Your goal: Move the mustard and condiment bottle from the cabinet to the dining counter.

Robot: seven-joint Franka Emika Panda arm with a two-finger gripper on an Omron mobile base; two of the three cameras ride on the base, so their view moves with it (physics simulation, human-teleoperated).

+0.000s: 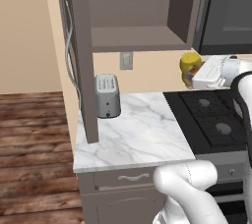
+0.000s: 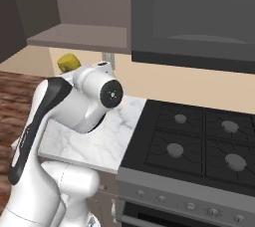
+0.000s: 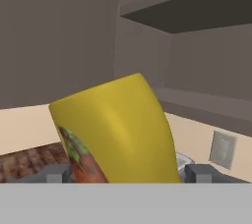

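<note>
1. One yellow mustard (image 1: 190, 68) bottle hung in mid-air below the cabinet (image 1: 138, 12), above the edge of the stove (image 1: 211, 120), clamped between the fingers (image 3: 58, 174) of the gripper (image 3: 125, 176).
2. In the hand view the mustard (image 3: 118, 129) stood tilted, its label (image 3: 81, 159) turned toward the left finger, with a finger tip on either side.
3. The cabinet's door (image 1: 78, 56) stood open, and the lower compartment and its inner shelf (image 1: 135, 37) held nothing that could be seen.
4. The marble bench (image 1: 133, 129) carried a silver toaster (image 1: 107, 95) by the wall, beside the door's edge.
5. In the right base view the mustard (image 2: 68, 62) peeked out behind the white wrist.
</note>
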